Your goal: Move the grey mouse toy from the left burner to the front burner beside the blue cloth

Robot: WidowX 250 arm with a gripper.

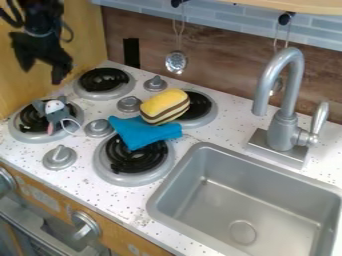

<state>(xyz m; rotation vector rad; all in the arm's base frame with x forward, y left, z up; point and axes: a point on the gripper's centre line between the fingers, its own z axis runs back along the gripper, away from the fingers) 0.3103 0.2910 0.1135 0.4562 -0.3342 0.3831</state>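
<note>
Toy mouse [55,116], grey with a white and pink face, is the thing nearest me rn, lying on a coil burner [22,135] well off to the left of the sink [244,202]. My black gripper [42,75] hangs up in the air, also far left of the sink and a bit back from it. Fingers are spread apart, released, nothing between them. A pale loop of string sits by the mouse. Closer to the sink, just off its back left corner, there's a blue cloth [145,132] draped partly over another burner [112,176], with a yellow plush [163,106] with brown stripes up against it. Faucet [284,127] stands right behind the sink, fwiw.
</note>
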